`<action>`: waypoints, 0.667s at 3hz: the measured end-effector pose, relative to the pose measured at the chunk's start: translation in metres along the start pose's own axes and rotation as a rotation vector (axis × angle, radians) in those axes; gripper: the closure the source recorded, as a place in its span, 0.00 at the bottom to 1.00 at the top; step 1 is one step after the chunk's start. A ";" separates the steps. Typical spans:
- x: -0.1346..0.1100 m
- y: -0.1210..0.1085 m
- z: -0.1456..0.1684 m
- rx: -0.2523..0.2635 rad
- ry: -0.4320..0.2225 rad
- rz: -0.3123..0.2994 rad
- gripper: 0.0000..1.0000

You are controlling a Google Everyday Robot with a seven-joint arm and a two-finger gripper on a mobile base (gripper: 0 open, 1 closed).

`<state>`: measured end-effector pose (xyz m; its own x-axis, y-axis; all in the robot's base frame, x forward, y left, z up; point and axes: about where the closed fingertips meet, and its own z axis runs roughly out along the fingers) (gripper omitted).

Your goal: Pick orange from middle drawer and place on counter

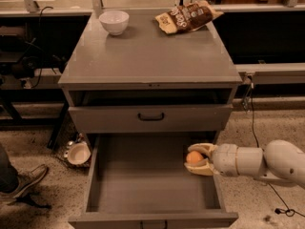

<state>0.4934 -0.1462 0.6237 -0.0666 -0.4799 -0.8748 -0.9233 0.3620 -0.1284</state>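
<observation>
The orange [193,157] is a small round fruit held between my gripper's [196,159] two pale fingers, one above it and one below. The gripper is shut on it over the right side of the open middle drawer [143,175], whose flat grey floor is bare. My white arm [267,160] reaches in from the right edge. The counter [147,51] is the cabinet's flat grey top, above the narrower drawer front with a black handle [151,117].
A white bowl [114,22] stands at the counter's back left and a brown snack bag [187,17] at its back right. A small bowl [78,152] lies on the floor left of the cabinet. A person's shoe [24,180] is at lower left. Cables hang at right.
</observation>
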 end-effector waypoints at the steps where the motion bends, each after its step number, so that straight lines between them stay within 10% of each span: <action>1: 0.000 0.000 0.000 0.000 0.000 0.000 1.00; 2: -0.035 -0.008 -0.030 0.046 -0.035 -0.058 1.00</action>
<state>0.4918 -0.1560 0.6694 0.0001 -0.4730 -0.8811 -0.9068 0.3714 -0.1995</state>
